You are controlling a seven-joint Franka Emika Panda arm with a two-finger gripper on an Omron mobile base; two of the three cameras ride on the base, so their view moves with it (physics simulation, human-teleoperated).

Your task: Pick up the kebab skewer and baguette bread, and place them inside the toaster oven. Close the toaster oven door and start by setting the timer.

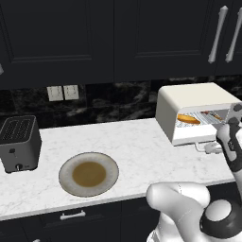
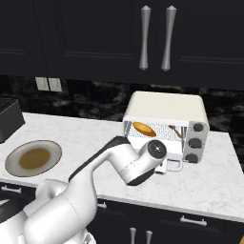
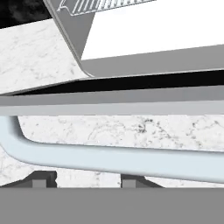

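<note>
Both foods already lie on the wire rack of the toaster oven (image 2: 164,127), which stands at the right of the table (image 1: 142,142): the baguette bread (image 2: 144,128) on the rack's left, the kebab skewer (image 2: 175,131) on its right. What you handle now is the toaster oven door (image 3: 109,105), folded down flat just above the table.

In the hand view, its pale bar handle (image 3: 109,159) runs across the lower half, with the gripper (image 3: 87,180) right below it. The two dark fingertips (image 3: 41,178) stand apart, with nothing clamped between them.

Judge the door as a rigid, hinged panel with glass in it: it will swing, not lift. The bar looks smooth and round, so it may slip. Take it near the middle, lift steadily, and avoid slamming the glass.
</note>
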